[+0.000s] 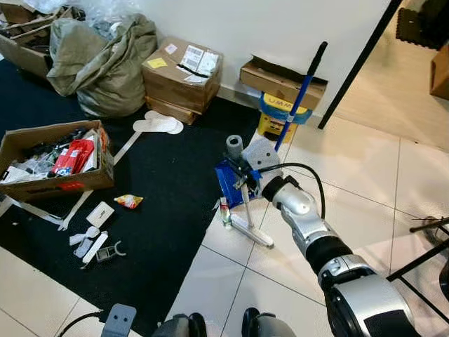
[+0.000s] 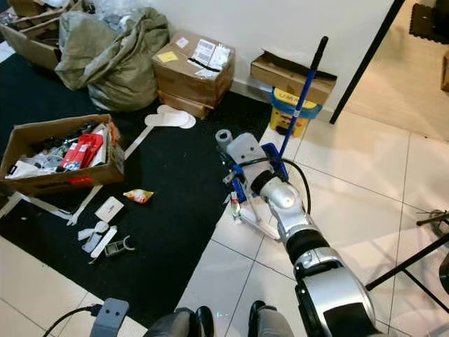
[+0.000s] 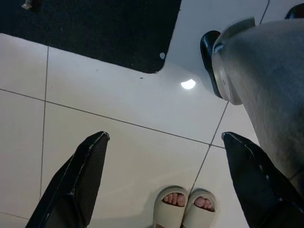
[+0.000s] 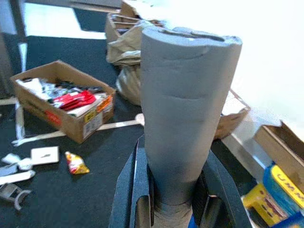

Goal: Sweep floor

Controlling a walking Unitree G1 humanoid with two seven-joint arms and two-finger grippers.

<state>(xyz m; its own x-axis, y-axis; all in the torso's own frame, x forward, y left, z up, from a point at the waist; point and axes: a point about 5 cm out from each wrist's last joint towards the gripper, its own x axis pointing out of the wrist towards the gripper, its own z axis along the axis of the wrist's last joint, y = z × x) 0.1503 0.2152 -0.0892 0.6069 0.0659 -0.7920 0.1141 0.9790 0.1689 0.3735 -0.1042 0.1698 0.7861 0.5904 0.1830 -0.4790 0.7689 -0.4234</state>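
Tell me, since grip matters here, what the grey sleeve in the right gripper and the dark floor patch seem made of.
The grey cylindrical sleeve, clamped between the right gripper fingers, looks like matte foam padding: soft dented top edge, faint creases. The black floor mat looks like low-pile carpet or rubber, dull and non-reflective beside the glossy pale tiles; which one is unclear.

Open box (image 1: 56,158) on the rug's (image 1: 175,189) left, dustpan (image 1: 231,184) at its right edge.

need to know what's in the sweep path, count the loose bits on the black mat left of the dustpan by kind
snack packet: 1
white card: 1
white plastic pieces: 2, possibly more, they overlap
grey clip: 1
total: 5
The right gripper is shut on the grey handle by the dustpan.
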